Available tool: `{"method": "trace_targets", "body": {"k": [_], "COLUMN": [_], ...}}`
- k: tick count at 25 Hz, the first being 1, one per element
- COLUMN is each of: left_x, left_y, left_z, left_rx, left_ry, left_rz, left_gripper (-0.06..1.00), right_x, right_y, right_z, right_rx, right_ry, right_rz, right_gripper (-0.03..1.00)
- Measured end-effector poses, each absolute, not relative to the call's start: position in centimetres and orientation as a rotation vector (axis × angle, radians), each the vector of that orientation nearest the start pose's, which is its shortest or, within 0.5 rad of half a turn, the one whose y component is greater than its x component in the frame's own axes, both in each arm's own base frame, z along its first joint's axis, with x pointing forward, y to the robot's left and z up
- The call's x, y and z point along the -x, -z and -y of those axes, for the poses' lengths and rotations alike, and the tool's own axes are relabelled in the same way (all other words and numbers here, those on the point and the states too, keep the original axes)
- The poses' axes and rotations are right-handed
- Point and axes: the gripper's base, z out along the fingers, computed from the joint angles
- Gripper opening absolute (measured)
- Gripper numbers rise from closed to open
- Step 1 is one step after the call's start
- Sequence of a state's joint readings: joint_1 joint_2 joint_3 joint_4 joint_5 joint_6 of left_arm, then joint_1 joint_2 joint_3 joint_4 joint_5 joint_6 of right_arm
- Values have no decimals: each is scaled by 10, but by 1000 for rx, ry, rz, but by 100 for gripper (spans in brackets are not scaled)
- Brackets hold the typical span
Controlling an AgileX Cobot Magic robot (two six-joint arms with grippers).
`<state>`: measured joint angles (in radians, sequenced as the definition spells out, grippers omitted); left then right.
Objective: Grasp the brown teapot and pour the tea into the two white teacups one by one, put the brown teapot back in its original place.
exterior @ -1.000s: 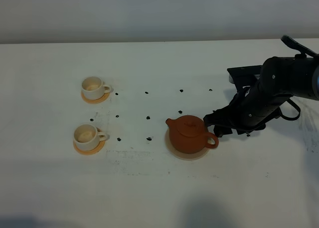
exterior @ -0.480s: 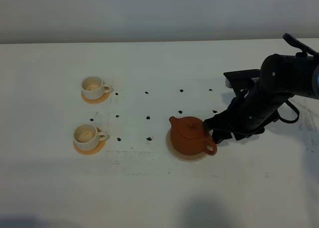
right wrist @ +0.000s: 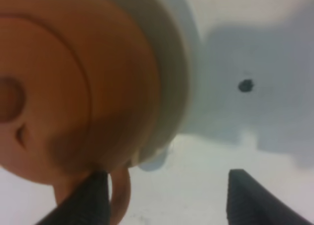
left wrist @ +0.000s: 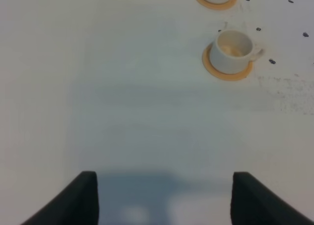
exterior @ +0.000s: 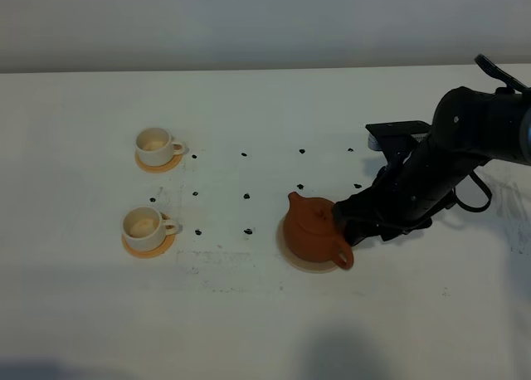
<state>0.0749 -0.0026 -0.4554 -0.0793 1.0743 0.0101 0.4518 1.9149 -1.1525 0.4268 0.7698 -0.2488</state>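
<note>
White table (exterior: 249, 322): grasp step in hand
Right gripper (right wrist: 166, 198): jaws wide, unclamped, handle (right wrist: 121, 188) just inside one finger; next, close on handle, lift
Left gripper (left wrist: 164, 200): spread, empty
Beige disc (exterior: 299, 266), centre-right, carries brown teapot (exterior: 311, 231): long axis diagonal, spout upper left, handle lower right
Upper teacup (exterior: 153, 144), lower teacup (exterior: 142, 223): left

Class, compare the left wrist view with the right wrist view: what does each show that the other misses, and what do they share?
Left wrist only: the two white teacups on orange coasters, one cut off by the frame edge. Right wrist only: the brown teapot close up on its beige disc, loop handle beside one finger. Both: white table, black dots, and an open gripper, left gripper and right gripper.
</note>
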Motion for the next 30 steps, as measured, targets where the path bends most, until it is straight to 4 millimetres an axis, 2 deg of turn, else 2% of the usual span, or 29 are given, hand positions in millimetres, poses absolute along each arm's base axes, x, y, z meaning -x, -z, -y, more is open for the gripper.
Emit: {"method": "trace_targets", "body": {"k": [9, 15, 18, 22, 27, 30], "left_x": [1, 1, 1, 1, 1, 1], "left_y": [-264, -264, -264, -264, -264, -264], "left_z": [6, 6, 6, 6, 6, 6], "left_rx": [66, 66, 66, 66, 66, 66], "left_ry": [45, 45, 45, 45, 45, 45], "left_rz": [-2096, -2096, -2096, -2096, -2096, -2096], "left_gripper": [55, 55, 55, 55, 55, 55], "right_x": [-307, -307, -309, -306, -280, -263], "right_y": [-152, -154, -170, -202, -240, -251], "right_z": [-182, -175, -165, -157, -163, -174], "right_rx": [622, 651, 625, 592, 605, 615], "right_ry": [-555, -456, -410, -393, -421, -456], "right_rz": [-2948, -2959, -2921, -2834, -2680, -2614], "right_gripper": [51, 51, 51, 51, 51, 51]}}
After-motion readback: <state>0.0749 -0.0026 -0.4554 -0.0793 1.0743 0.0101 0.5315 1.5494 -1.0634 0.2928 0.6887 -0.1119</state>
